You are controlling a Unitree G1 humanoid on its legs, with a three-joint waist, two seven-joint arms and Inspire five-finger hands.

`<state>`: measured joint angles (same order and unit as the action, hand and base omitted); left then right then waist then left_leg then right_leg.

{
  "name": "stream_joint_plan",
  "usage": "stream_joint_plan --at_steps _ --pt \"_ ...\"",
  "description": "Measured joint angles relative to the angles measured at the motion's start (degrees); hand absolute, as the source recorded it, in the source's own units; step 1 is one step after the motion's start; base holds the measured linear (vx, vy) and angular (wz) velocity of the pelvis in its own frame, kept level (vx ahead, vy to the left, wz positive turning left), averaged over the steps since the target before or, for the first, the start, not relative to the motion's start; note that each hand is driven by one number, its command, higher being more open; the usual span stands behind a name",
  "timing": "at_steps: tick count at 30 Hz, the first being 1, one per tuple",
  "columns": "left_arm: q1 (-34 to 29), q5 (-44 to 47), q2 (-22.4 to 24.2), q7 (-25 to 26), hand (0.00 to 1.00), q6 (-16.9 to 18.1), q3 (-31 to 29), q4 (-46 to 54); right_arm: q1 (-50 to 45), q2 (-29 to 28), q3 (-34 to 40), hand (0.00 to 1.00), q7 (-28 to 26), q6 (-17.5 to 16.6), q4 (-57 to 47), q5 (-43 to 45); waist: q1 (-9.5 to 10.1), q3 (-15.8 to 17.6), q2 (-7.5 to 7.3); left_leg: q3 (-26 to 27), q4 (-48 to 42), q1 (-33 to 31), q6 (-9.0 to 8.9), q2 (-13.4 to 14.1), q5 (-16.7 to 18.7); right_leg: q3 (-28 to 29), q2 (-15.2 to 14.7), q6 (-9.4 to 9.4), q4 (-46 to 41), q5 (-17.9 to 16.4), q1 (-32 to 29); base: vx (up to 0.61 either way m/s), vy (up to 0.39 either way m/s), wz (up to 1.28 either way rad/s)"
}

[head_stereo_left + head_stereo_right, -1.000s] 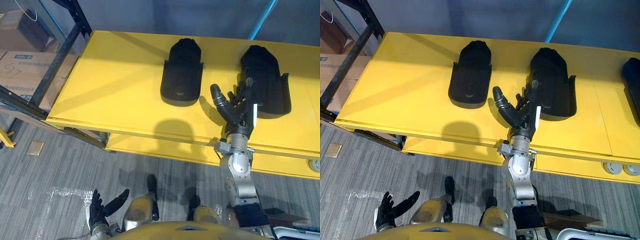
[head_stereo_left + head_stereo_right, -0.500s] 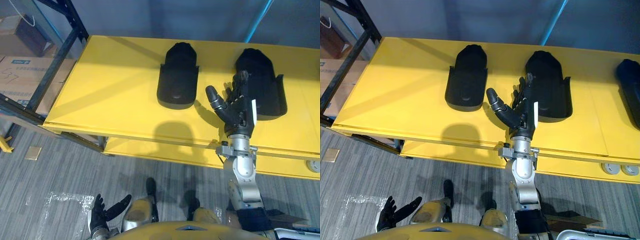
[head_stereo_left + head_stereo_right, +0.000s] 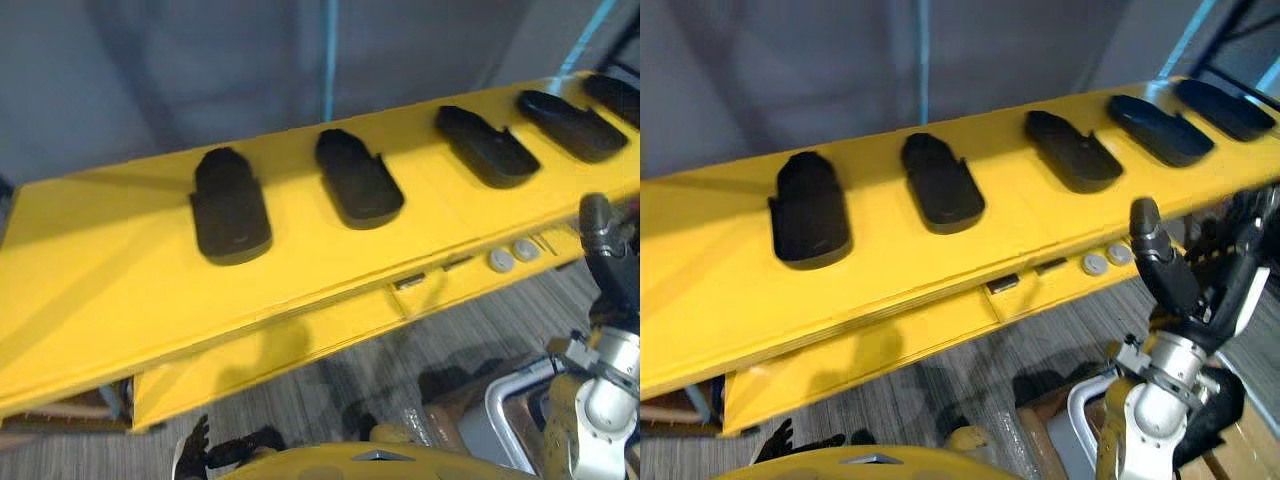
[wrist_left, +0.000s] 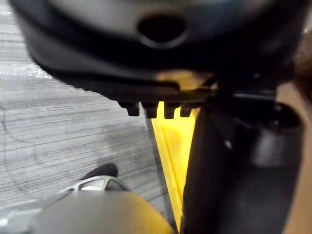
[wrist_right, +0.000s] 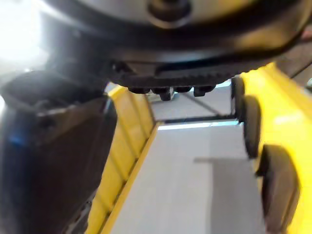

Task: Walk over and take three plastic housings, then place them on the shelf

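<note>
Several black plastic housings lie in a row on the yellow table [image 3: 90,300]: one at the left [image 3: 230,207], one beside it [image 3: 358,180], a third [image 3: 486,148] and more at the far right [image 3: 566,113]. My right hand [image 3: 1188,285] is raised in front of the table's front edge at the right. It is open with the thumb up, holds nothing and touches no housing. My left hand [image 3: 203,455] hangs low over the floor, open and holding nothing. The right wrist view shows housings [image 5: 275,187] on the yellow top.
A lower yellow shelf [image 3: 240,355] runs under the table top. Two small round white discs [image 3: 498,260] sit on it near the front. A pale bin [image 3: 512,420] stands on the grey floor by my right arm. A grey wall lies behind the table.
The whole picture has swung, so the camera has moved and more housings show. My right hand has drawn back from the housing it reached beside and is now off the table.
</note>
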<state>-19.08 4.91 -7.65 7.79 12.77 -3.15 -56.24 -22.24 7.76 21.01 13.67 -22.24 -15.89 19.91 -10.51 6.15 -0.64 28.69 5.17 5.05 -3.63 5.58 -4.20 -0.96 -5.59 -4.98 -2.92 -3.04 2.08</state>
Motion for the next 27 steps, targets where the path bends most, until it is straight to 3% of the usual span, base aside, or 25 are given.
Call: stream_joint_plan --at_steps 2,9,17,19,20,22,23,25,26,27 --pt "0.74 0.98 0.06 -0.81 1.0 -1.26 0.08 -1.49 -2.79 -1.24 -1.04 1.0 -1.4 0.03 5.9 1.09 -0.82 -0.26 0.52 1.04 0.0 0.39 -0.16 0.25 0.3 0.71 0.25 -0.02 -0.01 -0.18 -0.06 -0.07 -0.008 -0.26" --pt "0.75 3.69 0.38 -2.85 1.0 -2.08 0.09 -2.45 -6.46 -3.56 -12.72 1.0 -1.9 0.1 24.26 -3.53 -0.67 -0.55 1.19 2.88 0.01 0.38 -0.05 0.48 0.48 1.29 0.35 -0.05 0.06 -0.16 -0.69 -0.02 0.0 -0.1" --pt "1.05 3.97 -0.04 -4.94 1.0 -3.06 0.52 -2.45 -4.78 -4.67 -15.01 1.0 0.34 -2.26 24.49 -6.2 0.18 -1.08 1.49 4.48 -0.03 1.66 -0.72 0.46 1.57 3.1 0.77 0.33 0.15 0.3 -0.74 0.08 0.001 -0.14" --pt "1.15 4.21 -0.17 -4.51 1.0 -2.19 0.39 -2.72 -2.99 -4.64 -15.11 1.0 0.66 -2.28 24.55 -6.06 1.07 -1.11 1.1 1.19 -2.11 1.46 0.01 -0.09 2.11 5.37 1.02 0.41 0.15 0.39 -1.19 0.1 -0.001 -0.41" --pt "1.12 6.5 -0.17 -3.81 1.0 -0.51 0.18 -2.6 -0.92 -4.04 -16.26 1.0 0.66 -2.36 24.6 -6.05 2.23 -0.52 0.25 -5.63 -5.36 0.67 1.01 0.22 3.96 7.8 0.99 0.31 0.1 0.9 -1.25 0.11 -0.024 -0.89" --pt "1.07 9.3 0.68 -1.48 1.0 1.13 0.03 -2.63 2.3 -0.83 -19.06 1.0 0.41 -2.94 24.77 -6.08 4.36 -0.29 0.81 -14.16 -10.75 -1.51 0.61 1.25 9.62 11.42 2.19 -0.01 0.11 1.66 -2.04 0.08 0.018 -1.15" --pt "1.06 10.96 1.65 -0.17 1.0 1.91 0.02 -2.76 5.38 1.34 -21.15 1.0 0.14 -3.13 25.57 -6.22 6.08 -0.01 1.81 -19.5 -13.75 -1.89 -1.02 1.33 13.47 14.23 2.92 -0.36 0.12 2.19 -2.39 0.02 0.122 -1.2" --pt "1.07 11.53 2.0 0.58 1.0 2.31 -0.23 -2.8 7.76 2.19 -22.16 1.0 -0.06 -3.34 26.74 -6.54 6.62 -0.07 1.95 -20.51 -16.9 -2.75 -1.02 1.09 15.51 15.58 3.22 -0.71 0.11 2.39 -2.37 -0.03 0.158 -0.7" --pt "1.22 12.91 2.01 0.75 1.0 4.69 -0.43 -2.17 9.88 1.99 -23.42 1.0 0.62 -3.51 27.05 -6.64 7.19 0.14 1.44 -20.54 -22.08 -5.12 -0.57 0.67 18.92 16.77 2.73 -1.24 0.13 2.66 -3.36 -0.07 0.161 -0.23" --pt "1.26 12.9 2.03 0.86 1.0 5.23 -0.77 -1.92 10.26 1.99 -23.78 1.0 0.88 -3.51 27.12 -6.64 7.32 0.1 1.56 -20.48 -23.16 -5.79 -0.53 0.53 19.72 17.1 2.59 -1.35 0.11 2.71 -3.71 -0.08 0.179 -0.27"
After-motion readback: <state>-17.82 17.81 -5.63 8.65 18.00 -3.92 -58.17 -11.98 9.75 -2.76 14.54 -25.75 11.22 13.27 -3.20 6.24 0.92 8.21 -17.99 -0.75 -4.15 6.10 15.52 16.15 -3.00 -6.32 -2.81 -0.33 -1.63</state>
